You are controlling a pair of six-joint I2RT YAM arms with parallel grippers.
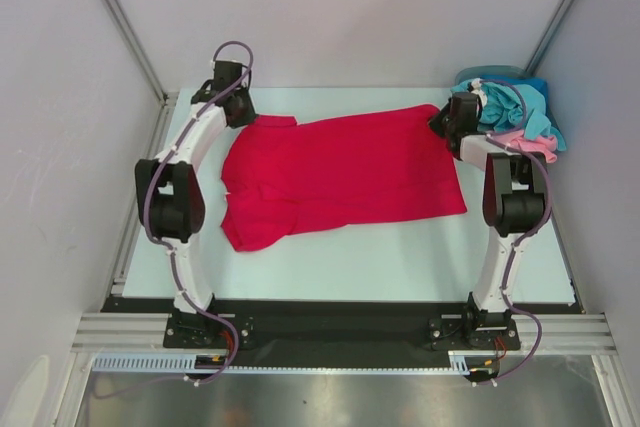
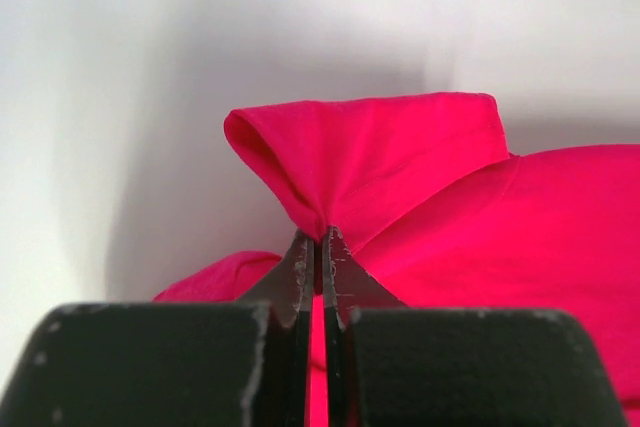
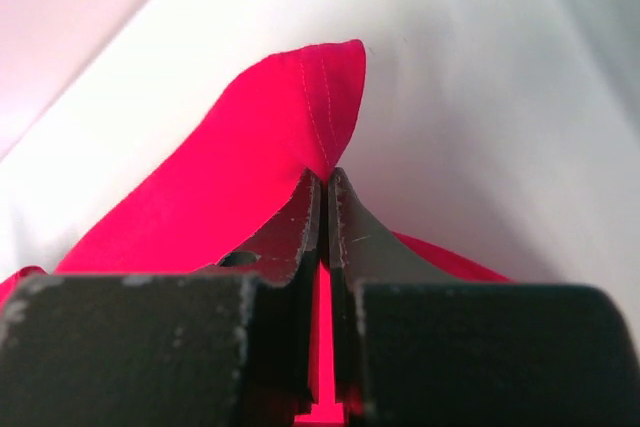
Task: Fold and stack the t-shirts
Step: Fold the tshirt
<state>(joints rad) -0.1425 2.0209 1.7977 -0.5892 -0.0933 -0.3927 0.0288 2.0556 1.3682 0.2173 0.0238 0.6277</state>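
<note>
Top external view showed the red shirt (image 1: 340,177) spread flat just left of the basket (image 1: 488,73) (a teal shirt (image 1: 522,105) and a pink shirt (image 1: 527,140) heaped on it). The left gripper (image 2: 322,235) pinched a fold at the shirt's edge farthest from the basket; the right gripper (image 3: 326,175) pinched the stitched corner nearest the basket.

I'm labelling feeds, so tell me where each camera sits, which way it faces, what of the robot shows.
Top external: above and behind the robot, looking down on the table; left arm and right arm whole, red t-shirt spread between them.
Left wrist: on the left arm, looking along the left hand, shut on a fold of the shirt's edge; only that hand shows.
Right wrist: on the right arm, looking along the right hand, shut on a stitched hem corner; only that hand shows.
Shared: all three see the red t-shirt.
</note>
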